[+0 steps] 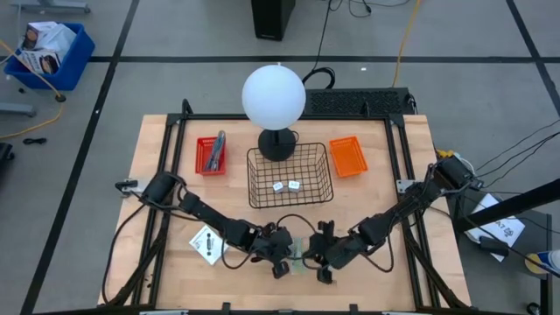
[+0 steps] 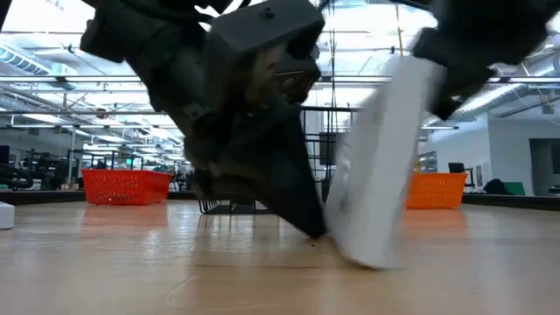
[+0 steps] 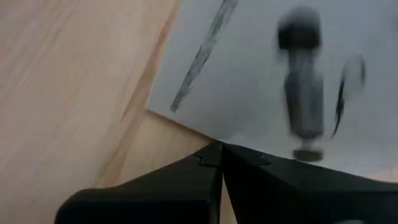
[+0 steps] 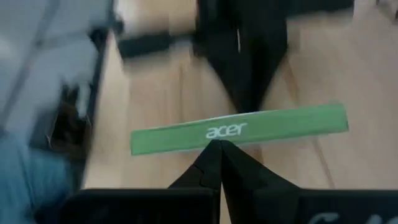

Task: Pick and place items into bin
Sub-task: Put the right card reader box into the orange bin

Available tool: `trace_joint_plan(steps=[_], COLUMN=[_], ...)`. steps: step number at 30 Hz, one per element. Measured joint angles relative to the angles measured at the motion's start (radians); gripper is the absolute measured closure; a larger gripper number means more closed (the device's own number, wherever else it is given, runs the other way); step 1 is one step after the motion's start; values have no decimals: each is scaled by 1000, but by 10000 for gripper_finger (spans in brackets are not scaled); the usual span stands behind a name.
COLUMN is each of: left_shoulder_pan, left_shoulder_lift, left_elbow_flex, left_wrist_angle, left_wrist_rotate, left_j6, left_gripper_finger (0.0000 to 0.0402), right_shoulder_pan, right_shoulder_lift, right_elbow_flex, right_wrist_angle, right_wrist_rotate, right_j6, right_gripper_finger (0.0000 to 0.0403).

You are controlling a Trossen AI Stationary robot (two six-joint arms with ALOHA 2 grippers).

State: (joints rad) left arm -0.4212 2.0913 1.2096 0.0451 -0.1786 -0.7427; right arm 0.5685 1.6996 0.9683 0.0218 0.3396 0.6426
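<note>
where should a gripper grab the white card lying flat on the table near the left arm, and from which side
The white card lies flat on the wooden table, face up, so there is no raised part to pinch. Probably best to come straight down at its edge that faces away from the left gripper, which leaves the most free room, pry it up, then close across the thin thickness.

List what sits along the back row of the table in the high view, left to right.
Red bin → black wire basket, with the white globe lamp just behind it → orange bin.
</note>
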Motion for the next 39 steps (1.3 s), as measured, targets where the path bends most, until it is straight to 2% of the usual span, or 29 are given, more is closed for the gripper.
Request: trace_joint_plan(steps=[4, 9, 17, 31, 39], left_shoulder_pan=[1, 2, 1, -7, 3], left_shoulder_lift=[4, 6, 4, -10, -10], left_elbow_flex=[2, 2, 2, 1, 1], left_wrist_angle=[27, 82, 92, 169, 213], left_wrist_rotate=[3, 2, 14, 71, 70], left_j6=[0, 12, 5, 4, 23], left_gripper_finger=[397, 382, 376, 376, 376], right_shoulder_pan=[-15, -29, -29, -27, -27], right_shoulder_lift=[8, 3, 5, 6, 5], right_elbow_flex=[-8, -55, -179, -180, -180], right_wrist_angle=[-30, -23, 184, 215, 215], right_wrist_rotate=[9, -8, -54, -66, -83], right_j6=[0, 62, 108, 106, 115], right_gripper_finger=[403, 403, 403, 403, 403])
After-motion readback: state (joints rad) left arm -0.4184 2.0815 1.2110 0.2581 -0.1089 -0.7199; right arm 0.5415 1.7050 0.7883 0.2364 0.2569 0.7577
